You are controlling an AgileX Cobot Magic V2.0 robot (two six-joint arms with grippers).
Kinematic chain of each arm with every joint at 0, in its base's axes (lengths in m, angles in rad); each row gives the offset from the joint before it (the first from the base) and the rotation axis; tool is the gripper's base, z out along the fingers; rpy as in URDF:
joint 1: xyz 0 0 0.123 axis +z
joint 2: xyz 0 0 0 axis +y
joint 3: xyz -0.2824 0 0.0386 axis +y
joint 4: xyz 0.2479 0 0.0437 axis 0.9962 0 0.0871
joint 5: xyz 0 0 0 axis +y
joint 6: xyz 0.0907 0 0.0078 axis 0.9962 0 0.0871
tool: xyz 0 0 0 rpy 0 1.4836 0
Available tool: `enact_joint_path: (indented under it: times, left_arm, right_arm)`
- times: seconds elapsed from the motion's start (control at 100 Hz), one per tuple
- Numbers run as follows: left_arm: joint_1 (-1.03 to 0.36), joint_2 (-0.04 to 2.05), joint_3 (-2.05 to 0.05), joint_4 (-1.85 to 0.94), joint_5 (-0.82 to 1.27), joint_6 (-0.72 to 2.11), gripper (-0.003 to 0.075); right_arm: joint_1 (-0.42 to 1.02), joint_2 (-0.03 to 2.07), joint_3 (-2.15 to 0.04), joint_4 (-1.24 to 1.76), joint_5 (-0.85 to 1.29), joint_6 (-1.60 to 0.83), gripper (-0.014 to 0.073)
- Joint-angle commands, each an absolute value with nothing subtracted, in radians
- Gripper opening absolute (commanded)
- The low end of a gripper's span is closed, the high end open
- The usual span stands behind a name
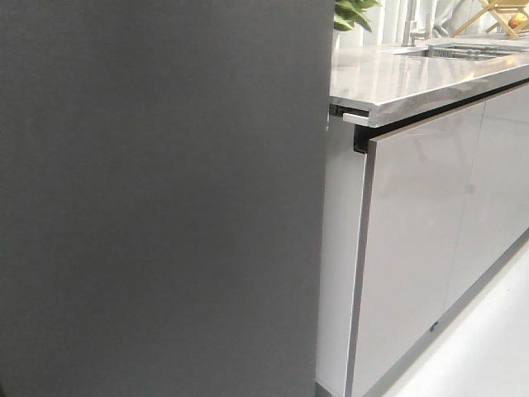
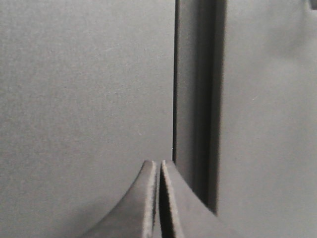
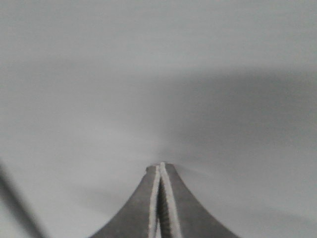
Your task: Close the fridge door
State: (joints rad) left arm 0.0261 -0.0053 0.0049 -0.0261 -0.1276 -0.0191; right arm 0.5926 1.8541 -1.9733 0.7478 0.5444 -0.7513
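The fridge door (image 1: 157,198) is a matte dark grey panel that fills the left of the front view; only its outer face shows. In the left wrist view my left gripper (image 2: 159,163) is shut and empty, its tips close to the dark grey door face (image 2: 84,89) beside a vertical seam (image 2: 174,89). In the right wrist view my right gripper (image 3: 159,166) is shut and empty, its tips against or very near a plain grey surface (image 3: 158,74) that casts a shadow around them. Neither gripper shows in the front view.
Glossy light grey cabinet fronts (image 1: 430,240) stand right of the door under a marbled grey countertop (image 1: 413,78). A sink (image 1: 463,51), a green plant (image 1: 351,15) and a wooden rack (image 1: 500,16) sit at the back. Pale floor (image 1: 488,347) lies at lower right.
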Motion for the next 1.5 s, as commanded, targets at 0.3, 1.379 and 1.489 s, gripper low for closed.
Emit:
enact_joint_path:
  times: [0.3, 1.379, 1.489]
  left_arm:
    - [0.019, -0.018, 0.040, -0.030, -0.200, -0.023, -0.0020]
    - [0.019, -0.018, 0.040, -0.030, -0.200, -0.023, -0.0020]
    - [0.019, -0.018, 0.040, -0.030, -0.200, -0.023, -0.0020]
  right_arm:
    - [0.503, 1.580, -2.005, 0.405, 0.633, -0.490, -0.0044]
    - [0.503, 0.490, -0.946, 0.292, 0.499, -0.319, -0.0044]
    - [0.503, 0.451, -0.924, 0.292, 0.499, -0.319, -0.0044]
